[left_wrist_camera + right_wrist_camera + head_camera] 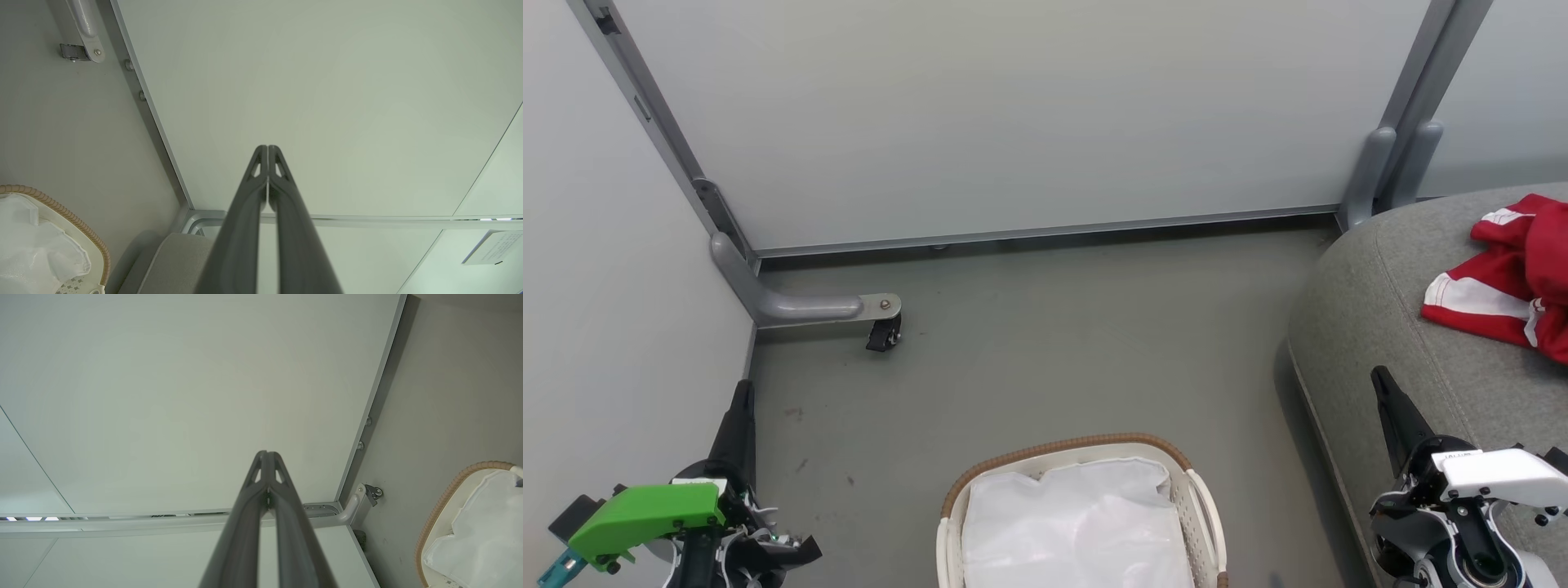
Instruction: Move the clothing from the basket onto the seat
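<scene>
We count one basket [1062, 447] at 6 o'clock, one white liner [1078, 523] inside. Clothing [1503, 286], two red pieces, on one seat [1372, 327] at 3 o'clock. Left end effector [742, 390] at 8 o'clock, right end effector [1379, 374] at 4 o'clock: both clenched, empty.

Clothing [1507, 286] on seat [1372, 335] — perhaps two garments

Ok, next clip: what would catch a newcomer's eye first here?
The bright red and white clothing lying on the grey seat at the right. Next, the basket at bottom centre, its white liner showing inside, and the left gripper, shut, above a green housing at lower left.
</scene>
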